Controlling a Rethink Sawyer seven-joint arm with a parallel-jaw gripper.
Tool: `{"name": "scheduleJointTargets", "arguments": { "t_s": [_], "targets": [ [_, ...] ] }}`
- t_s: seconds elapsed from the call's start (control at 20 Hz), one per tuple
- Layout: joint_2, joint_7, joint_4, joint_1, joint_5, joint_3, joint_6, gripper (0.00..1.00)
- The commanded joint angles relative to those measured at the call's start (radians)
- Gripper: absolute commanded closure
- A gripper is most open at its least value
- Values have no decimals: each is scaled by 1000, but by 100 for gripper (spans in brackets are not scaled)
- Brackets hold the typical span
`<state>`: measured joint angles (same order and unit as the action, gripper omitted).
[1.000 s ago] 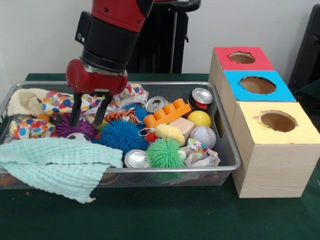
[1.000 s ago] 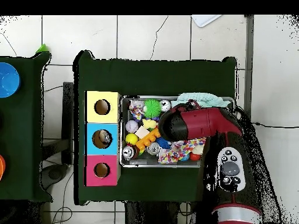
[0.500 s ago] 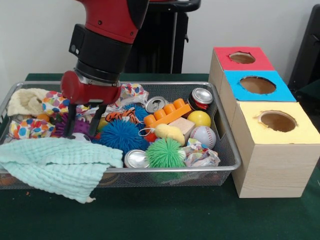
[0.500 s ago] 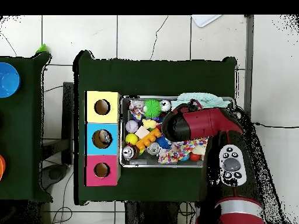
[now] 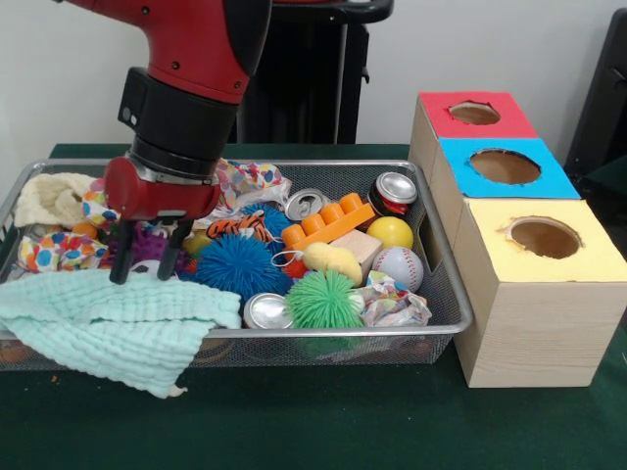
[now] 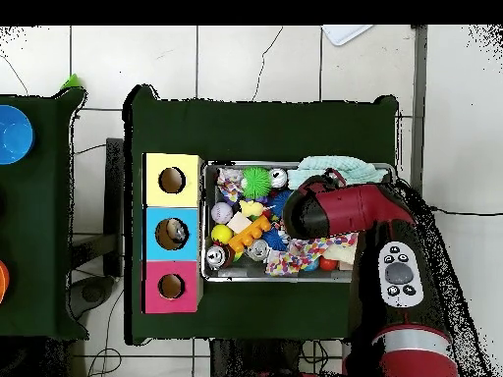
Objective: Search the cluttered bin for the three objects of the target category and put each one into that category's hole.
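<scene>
Claw [image 5: 145, 262] hangs low over the bin's [image 5: 446, 284] left part, fingers apart and empty, tips straddling the black-and-white ball in front of the purple spiky ball [image 5: 147, 245], just above the mint towel [image 5: 108, 323].

Target category isn't stated. My guess is the spiky balls, since there are three: purple behind the claw, blue [image 5: 238, 264] just to its right, green [image 5: 323, 299] by the front rim.

For this step, as I read it: centre over the purple ball, not its edge. Drop straight and close slowly so the soft spikes compress evenly. Keep the near finger off the towel fold or it drags cloth up. The patterned cloth [image 5: 59, 250] to the left is also close.

The purple ball is mostly hidden behind the fingers, with only fuzzy spikes showing. It looks soft and squashy, should grip easily but may snag neighbours.

Three holes on the right block: red [image 5: 474, 113], blue [image 5: 505, 166], yellow [image 5: 545, 238]. All are well apart from the claw. Can't tell which hole matches.

Overhead, the arm [image 6: 344, 211] covers the grasp spot.
</scene>
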<state>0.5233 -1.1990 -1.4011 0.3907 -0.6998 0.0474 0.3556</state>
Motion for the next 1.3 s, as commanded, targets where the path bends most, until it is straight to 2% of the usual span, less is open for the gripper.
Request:
{"name": "scheduleJointTargets", "arguments": {
  "t_s": [0.05,0.4,0.9,1.3],
  "targets": [
    [-38,30,-4,12,-79,86,-51,0],
    [-52,-4,4,9,-88,85,-86,0],
    [-137,-10,52,30,-112,74,-148,0],
    [-167,10,46,94,-93,107,-127,0]
  ]
}}
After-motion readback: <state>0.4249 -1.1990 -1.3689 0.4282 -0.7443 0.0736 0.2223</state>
